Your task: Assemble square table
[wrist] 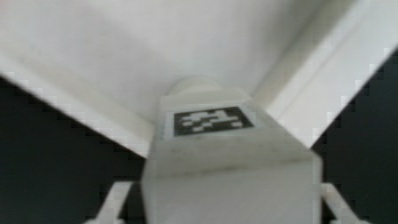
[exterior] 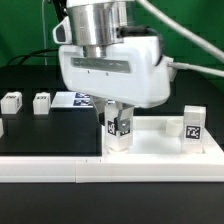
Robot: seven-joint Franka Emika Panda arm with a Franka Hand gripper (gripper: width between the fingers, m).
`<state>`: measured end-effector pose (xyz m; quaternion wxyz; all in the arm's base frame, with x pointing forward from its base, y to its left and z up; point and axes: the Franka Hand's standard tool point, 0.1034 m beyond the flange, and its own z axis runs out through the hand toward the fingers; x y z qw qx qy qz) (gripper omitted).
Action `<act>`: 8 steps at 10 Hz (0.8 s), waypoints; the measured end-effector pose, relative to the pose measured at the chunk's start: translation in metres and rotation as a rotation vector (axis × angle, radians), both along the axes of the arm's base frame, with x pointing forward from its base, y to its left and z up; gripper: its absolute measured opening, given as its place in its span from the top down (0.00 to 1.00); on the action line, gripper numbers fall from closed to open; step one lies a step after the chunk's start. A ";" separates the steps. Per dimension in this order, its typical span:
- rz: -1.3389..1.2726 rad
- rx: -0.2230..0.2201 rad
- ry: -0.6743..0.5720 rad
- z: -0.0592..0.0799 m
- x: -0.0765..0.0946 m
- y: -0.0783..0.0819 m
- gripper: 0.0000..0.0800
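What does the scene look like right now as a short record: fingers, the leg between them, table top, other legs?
gripper: down at the table top's corner on the exterior view's left
fingers: one on each side of the leg block; contact unclear
leg block: upright, tag visible
table top: flat on the black table
second leg block: upright at the top's corner on the exterior view's right
loose leg blocks: three, on the black table, apart from the top

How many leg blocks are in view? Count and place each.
5. Three leg blocks lie at the exterior view's left, one sits within the gripper, one stands on the table top at the exterior view's right. Others may be hidden.
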<state>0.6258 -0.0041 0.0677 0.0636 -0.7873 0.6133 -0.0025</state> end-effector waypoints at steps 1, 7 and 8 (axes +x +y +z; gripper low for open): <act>-0.220 0.031 0.048 0.000 -0.001 0.003 0.63; -0.596 0.115 0.091 -0.001 -0.002 0.000 0.51; -0.417 0.079 0.050 -0.001 0.001 0.005 0.27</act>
